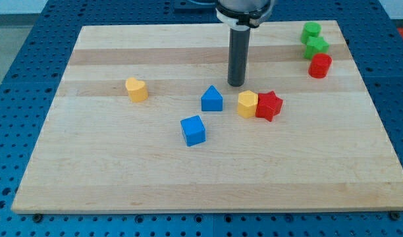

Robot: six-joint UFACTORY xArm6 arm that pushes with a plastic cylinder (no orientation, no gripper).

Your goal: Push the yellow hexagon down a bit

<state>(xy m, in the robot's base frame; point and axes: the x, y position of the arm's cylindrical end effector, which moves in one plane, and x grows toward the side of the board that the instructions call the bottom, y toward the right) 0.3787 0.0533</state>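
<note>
The yellow hexagon (247,104) sits near the middle of the wooden board (122,171), touching a red star (269,105) on its right. My tip (236,83) rests on the board just above the hexagon, slightly to its left, a small gap apart. A blue triangle block (212,99) lies to the left of the hexagon, below and left of my tip.
A blue cube (193,130) lies below the triangle. A yellow heart-shaped block (136,89) sits at the left. Two green blocks (311,30) (316,46) and a red cylinder (320,65) cluster at the top right corner.
</note>
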